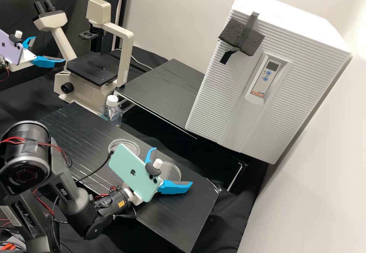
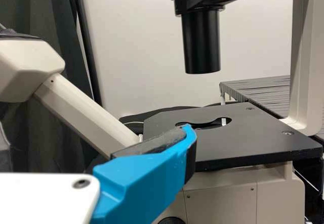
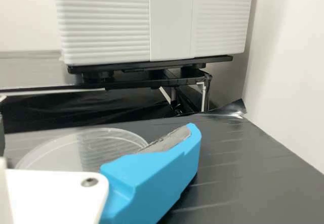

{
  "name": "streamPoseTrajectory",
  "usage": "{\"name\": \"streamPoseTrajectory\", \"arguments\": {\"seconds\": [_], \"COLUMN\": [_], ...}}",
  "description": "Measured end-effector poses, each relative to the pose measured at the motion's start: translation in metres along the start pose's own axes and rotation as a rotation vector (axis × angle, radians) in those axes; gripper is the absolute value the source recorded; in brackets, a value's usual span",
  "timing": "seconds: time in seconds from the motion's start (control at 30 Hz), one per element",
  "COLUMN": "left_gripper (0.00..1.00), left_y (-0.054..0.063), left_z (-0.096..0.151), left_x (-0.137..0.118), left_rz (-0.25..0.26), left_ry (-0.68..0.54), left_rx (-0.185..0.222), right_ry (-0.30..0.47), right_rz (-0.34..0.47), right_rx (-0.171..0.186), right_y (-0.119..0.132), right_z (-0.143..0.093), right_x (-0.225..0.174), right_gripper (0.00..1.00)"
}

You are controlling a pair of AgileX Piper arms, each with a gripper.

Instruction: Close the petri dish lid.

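Observation:
My right gripper (image 1: 172, 166) is open low over the bench's near right part, its blue fingers spread around a clear round piece (image 1: 172, 170) lying on the black surface. In the right wrist view, that clear disc (image 3: 66, 150) lies flat beyond the white mount, between the spread fingers of my right gripper (image 3: 96, 133). A second clear round piece (image 1: 122, 144) is partly behind the green phone. I cannot tell which of them is lid or dish. My left gripper (image 1: 48, 49) stands open by the microscope; the left wrist view shows my left gripper (image 2: 96, 138) with nothing held.
A microscope (image 1: 87, 73) stands at the back left, with a white-capped bottle (image 1: 110, 110) beside the bench (image 1: 167, 222). The white ribbed incubator (image 1: 267, 73) is at the back right, on a black stand. A raised black platform (image 1: 164, 89) lies between microscope and incubator.

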Motion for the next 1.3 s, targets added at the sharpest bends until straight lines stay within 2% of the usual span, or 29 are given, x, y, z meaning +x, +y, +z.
{"name": "streamPoseTrajectory", "arguments": {"seconds": [0.03,0.17,0.4,0.43,1.3], "left_gripper": [1.0,1.0,1.0,1.0,1.0], "left_y": [0.0,0.0,0.0,0.0,0.0], "left_z": [0.0,0.0,0.0,0.0,0.0], "left_x": [0.0,0.0,0.0,0.0,0.0], "left_rz": [0.0,0.0,0.0,0.0,0.0], "left_ry": [0.0,0.0,0.0,0.0,0.0], "left_rx": [0.0,0.0,0.0,0.0,0.0], "right_ry": [-0.003,-0.008,-0.007,-0.008,-0.005], "right_rz": [-0.003,-0.001,-0.001,-0.002,0.002], "right_rx": [-0.01,-0.006,-0.024,-0.024,-0.024], "right_y": [-0.0006,-0.0008,-0.0007,-0.0009,0.0008], "right_z": [0.0006,0.0024,0.0026,0.0028,0.0029], "right_x": [0.0003,0.0014,0.0019,0.002,0.0103], "right_gripper": [1.0,1.0,1.0,0.0,0.0]}}
